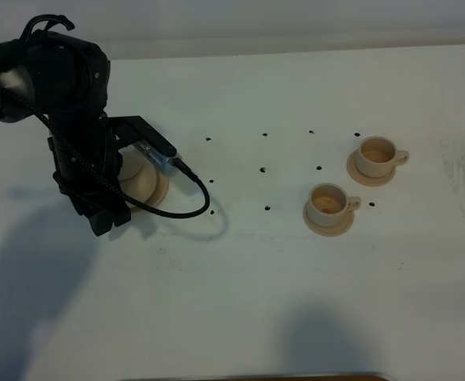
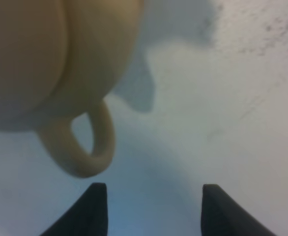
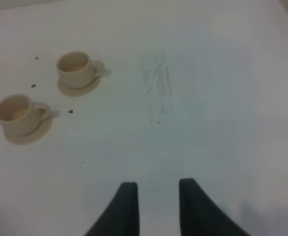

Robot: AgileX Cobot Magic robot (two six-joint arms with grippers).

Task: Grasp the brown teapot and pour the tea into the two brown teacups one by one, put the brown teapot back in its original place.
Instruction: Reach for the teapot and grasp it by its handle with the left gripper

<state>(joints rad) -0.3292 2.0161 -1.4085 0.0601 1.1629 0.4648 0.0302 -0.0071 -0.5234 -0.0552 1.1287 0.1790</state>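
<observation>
The brown teapot (image 1: 140, 176) sits on its wide saucer, the original place (image 1: 163, 190), at the table's left, half hidden by my left arm (image 1: 74, 143). In the left wrist view the teapot (image 2: 45, 54) fills the upper left corner. Its loop handle (image 2: 92, 147) hangs just ahead of my left gripper (image 2: 154, 196), which is open and touches nothing. The handle lies off toward one finger, not between the jaws. The two brown teacups (image 1: 375, 155) (image 1: 329, 202) stand upright on small saucers at the right. My right gripper (image 3: 154, 196) hovers over bare table, jaws a little apart and empty.
Small dark specks (image 1: 264, 170) dot the table between the teapot and the cups. A black cable (image 1: 197, 208) loops from the left arm over the table beside the teapot's saucer. Faint scuff marks (image 1: 463, 171) lie at the far right.
</observation>
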